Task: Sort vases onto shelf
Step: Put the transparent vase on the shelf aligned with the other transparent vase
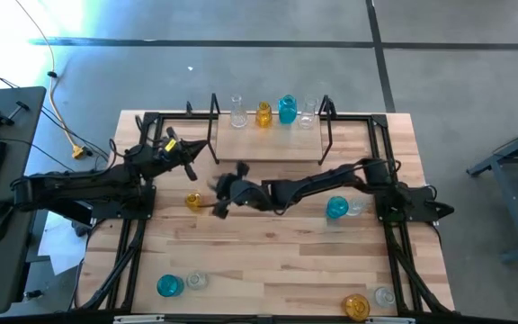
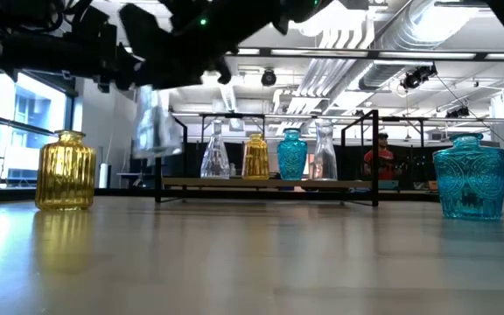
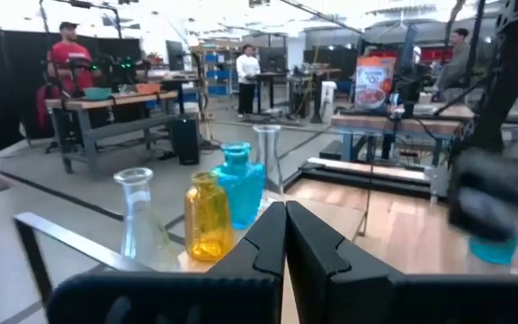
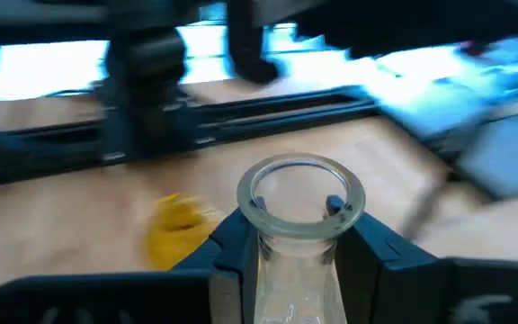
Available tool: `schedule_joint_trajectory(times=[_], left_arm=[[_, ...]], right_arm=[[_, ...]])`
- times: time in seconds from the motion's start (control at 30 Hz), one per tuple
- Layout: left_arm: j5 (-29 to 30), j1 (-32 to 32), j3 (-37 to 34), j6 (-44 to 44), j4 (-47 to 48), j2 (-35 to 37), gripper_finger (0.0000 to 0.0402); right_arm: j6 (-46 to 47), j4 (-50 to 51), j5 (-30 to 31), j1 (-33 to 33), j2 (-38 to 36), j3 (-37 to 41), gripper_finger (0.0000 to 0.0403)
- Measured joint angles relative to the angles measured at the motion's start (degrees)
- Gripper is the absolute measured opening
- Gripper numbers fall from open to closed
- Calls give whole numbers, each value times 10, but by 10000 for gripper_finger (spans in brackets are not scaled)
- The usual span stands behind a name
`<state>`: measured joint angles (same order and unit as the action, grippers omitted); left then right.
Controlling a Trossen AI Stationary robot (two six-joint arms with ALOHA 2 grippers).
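Four vases stand on the shelf (image 1: 268, 144) at the table's far edge: clear (image 1: 237, 115), amber (image 1: 263, 115), teal (image 1: 287, 110) and clear (image 1: 308, 115). My right gripper (image 1: 221, 191) reaches left across the table's middle and is shut on a clear vase (image 2: 156, 122), beside an amber vase (image 1: 193, 202) standing on the tabletop. My left gripper (image 1: 190, 151) hovers shut near the shelf's left end and touches nothing. In the left wrist view its fingers (image 3: 268, 238) meet in front of the shelf vases. My right gripper (image 4: 299, 225) pinches the clear vase by its narrow neck (image 4: 297, 236), just under the round rim (image 4: 301, 169), one finger on each side. The fingers come level from the table's right side. The vase is lifted clear of the table (image 2: 252, 262), its body below the fingers.
A teal vase (image 1: 337, 209) and a clear one (image 1: 356, 207) stand right of centre. Near the front edge are a teal (image 1: 169, 286) and clear (image 1: 196, 281) pair on the left, and an amber (image 1: 356, 308) and clear (image 1: 385, 295) pair on the right. People stand in the room beyond.
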<state>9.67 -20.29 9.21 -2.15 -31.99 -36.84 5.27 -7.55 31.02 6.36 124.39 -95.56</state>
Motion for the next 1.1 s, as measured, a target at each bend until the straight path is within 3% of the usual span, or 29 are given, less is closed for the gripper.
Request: schedule_joint_trajectory(times=[0.1,0.2,0.37,0.53,1.1], left_arm=[[12,0,0,0,24,29,0],[15,0,0,0,40,53,0],[15,0,0,0,60,80,0],[14,0,0,0,68,92,0],[12,-4,0,0,74,95,0]], right_arm=[[-9,32,45,-18,-18,0,80],[-8,22,49,-50,-21,0,80],[-9,-7,47,-108,-18,0,81],[-17,-50,7,-154,-4,1,81],[7,-70,3,-207,38,1,82]])
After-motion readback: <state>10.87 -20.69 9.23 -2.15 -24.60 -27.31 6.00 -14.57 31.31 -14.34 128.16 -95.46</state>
